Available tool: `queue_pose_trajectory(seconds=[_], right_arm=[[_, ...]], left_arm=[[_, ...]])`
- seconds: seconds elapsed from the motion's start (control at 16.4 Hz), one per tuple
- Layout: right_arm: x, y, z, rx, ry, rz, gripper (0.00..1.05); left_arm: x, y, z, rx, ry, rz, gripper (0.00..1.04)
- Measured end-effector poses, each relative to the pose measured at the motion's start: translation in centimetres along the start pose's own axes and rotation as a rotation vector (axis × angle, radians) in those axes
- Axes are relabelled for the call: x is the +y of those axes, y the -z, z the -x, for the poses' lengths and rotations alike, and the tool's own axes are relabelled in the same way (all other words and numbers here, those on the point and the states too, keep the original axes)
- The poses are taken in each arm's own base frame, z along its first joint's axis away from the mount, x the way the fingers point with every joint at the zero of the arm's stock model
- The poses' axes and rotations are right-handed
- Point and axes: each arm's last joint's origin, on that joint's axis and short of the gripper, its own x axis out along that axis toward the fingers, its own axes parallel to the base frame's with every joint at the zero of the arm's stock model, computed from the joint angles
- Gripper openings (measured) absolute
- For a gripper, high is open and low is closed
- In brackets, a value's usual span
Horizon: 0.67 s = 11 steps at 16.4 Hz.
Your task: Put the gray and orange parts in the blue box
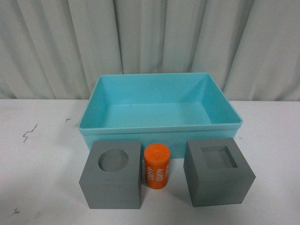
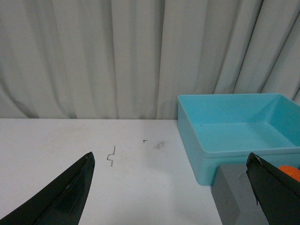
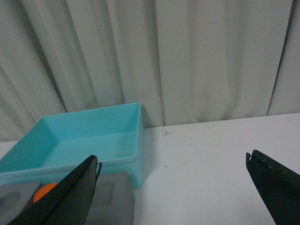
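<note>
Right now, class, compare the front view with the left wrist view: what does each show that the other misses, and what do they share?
Only the front view: the square-recess cube, the hole in the round-recess cube, and the 4680 print. Only the left wrist view: the left gripper, open. Both: the blue box, empty, the orange cylinder, the table and the curtain.

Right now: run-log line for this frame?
blue box: empty | round-recess gray cube, orange cylinder, square-recess gray cube: on table, in front of box | left gripper: open, empty | right gripper: open, empty
</note>
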Motion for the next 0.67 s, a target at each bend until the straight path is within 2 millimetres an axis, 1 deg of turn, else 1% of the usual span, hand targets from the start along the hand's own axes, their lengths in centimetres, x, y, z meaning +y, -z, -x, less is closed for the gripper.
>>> queue_pose_trajectory(seconds=[0.06,0.12,0.18,0.24,0.31,0.37,0.43,0.49,0.55,0.61,0.67], right_arm=[[0.1,-1.1,-1.2,-0.001,-0.003,-0.016,0.98],[0.2,-2.9,-3.4,-0.004,-0.015,-0.036,0.98],[0.1,-4.2,-5.8,0.036,-0.027,-0.056,0.98],[0.0,-4.6,-8.2,0.104,-0.021,-0.075,0.98],[-0.1,-4.3,-10.6,0.189,-0.019,-0.085,0.98],[-0.1,-3.8,-12.5,0.273,-0.017,-0.097,0.98],[-0.4,-3.0,-14.9,0.372,-0.018,-0.11,0.98],[-0.3,-2.1,-16.7,0.445,-0.021,-0.113,0.98],[-0.1,-1.0,-18.3,0.53,-0.037,-0.12,0.98],[0.0,0.3,-19.3,0.609,-0.05,-0.127,0.98],[0.1,1.6,-19.8,0.678,-0.056,-0.133,0.98]], left_arm=[[0.0,0.0,0.0,0.0,0.0,0.0,0.98],[0.0,0.0,0.0,0.0,0.0,0.0,0.98],[0.0,0.0,0.0,0.0,0.0,0.0,0.98],[0.0,0.0,0.0,0.0,0.0,0.0,0.98],[0.0,0.0,0.0,0.0,0.0,0.0,0.98],[0.0,0.0,0.0,0.0,0.0,0.0,0.98],[0.0,0.0,0.0,0.0,0.0,0.0,0.98],[0.0,0.0,0.0,0.0,0.0,0.0,0.98],[0.0,0.0,0.0,0.0,0.0,0.0,0.98],[0.0,0.0,0.0,0.0,0.0,0.0,0.98],[0.0,0.0,0.0,0.0,0.0,0.0,0.98]])
